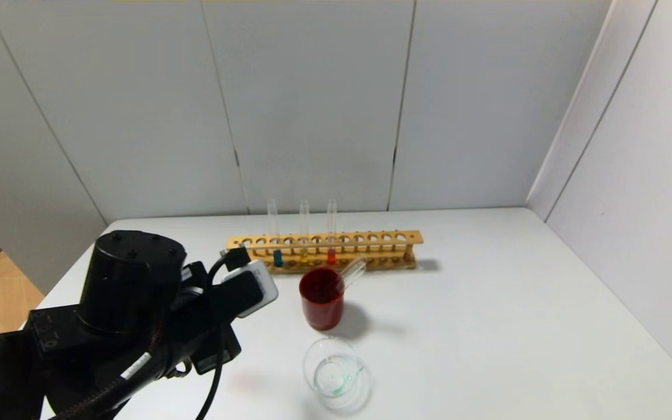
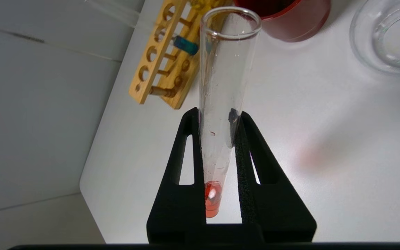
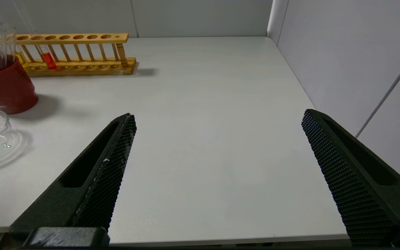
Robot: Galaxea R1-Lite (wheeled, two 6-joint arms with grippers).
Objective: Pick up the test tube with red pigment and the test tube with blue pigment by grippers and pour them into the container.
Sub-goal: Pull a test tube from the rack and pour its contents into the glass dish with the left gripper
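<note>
A white table (image 1: pixel 487 303) stands in a corner of pale grey wall panels (image 1: pixel 312 105). Near its far edge lies a long wooden rack (image 1: pixel 371 239) with a row of round holes. A tube with yellow liquid (image 1: pixel 304 233) stands upright in the rack. In front of the rack, just beside it, stands a dark red cup (image 1: pixel 321 300), with an empty clear tube (image 1: pixel 352 272) leaning out over its rim.

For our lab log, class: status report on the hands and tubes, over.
Left hand shut on red tube. Right hand open, idle. Rack holds blue tube. Beaker path unblocked.
</note>
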